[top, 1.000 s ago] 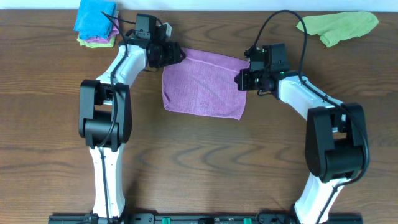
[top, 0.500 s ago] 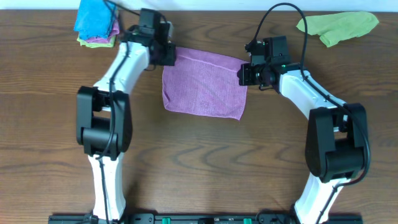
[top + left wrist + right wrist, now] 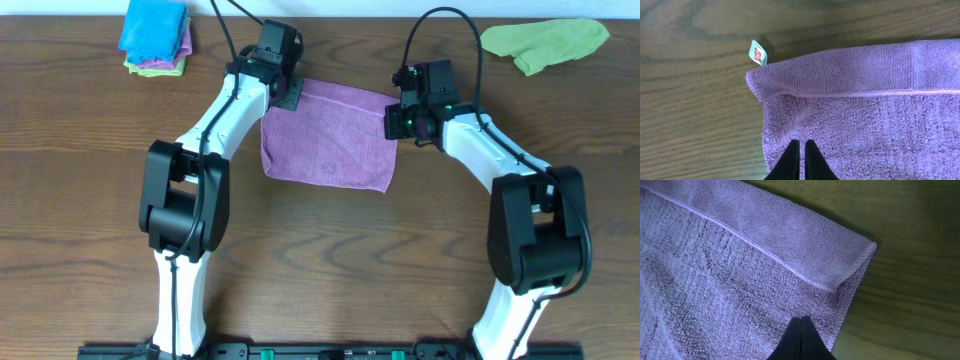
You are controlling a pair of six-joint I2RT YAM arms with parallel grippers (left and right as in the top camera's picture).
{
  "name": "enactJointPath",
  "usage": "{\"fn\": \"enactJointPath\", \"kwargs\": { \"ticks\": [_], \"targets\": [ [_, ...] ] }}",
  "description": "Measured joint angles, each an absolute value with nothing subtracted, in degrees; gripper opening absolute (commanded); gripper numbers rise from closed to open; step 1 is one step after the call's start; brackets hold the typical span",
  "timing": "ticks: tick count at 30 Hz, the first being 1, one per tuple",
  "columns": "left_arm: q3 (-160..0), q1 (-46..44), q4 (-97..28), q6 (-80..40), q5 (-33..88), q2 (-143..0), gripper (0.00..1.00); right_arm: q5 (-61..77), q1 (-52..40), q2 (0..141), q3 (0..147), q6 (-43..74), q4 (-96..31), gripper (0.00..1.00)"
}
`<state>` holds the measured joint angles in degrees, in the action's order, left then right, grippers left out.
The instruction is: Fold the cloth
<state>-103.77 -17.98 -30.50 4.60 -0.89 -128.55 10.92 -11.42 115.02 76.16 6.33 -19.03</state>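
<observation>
L gripper (image 3: pixel 800 146) tips pressed together above purple cloth (image 3: pixel 865 115) nr one corner; R gripper (image 3: pixel 801 322) tips likewise, opp. corner.

We find only one thing that bears print: a small pale label (image 3: pixel 758 52) at the corner of the purple cloth (image 3: pixel 865 110), seen in the left wrist view. It sticks out from the cloth's edge over the wooden table (image 3: pixel 690 100) and carries a red mark. The mark is too small and blurred for us to make out any letters or brand. In the overhead and right wrist views we can read no text, number or sign.
</observation>
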Motion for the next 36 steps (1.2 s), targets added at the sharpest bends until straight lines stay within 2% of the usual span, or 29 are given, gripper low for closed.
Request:
{"fn": "enactJointPath", "kwargs": {
  "ticks": [36],
  "targets": [
    [-103.77, -16.97, -28.01, 2.81, -1.98, -135.00, 0.06, 7.84, -13.10, 119.04, 76.16, 5.80, -18.83, 0.01]
  ]
}}
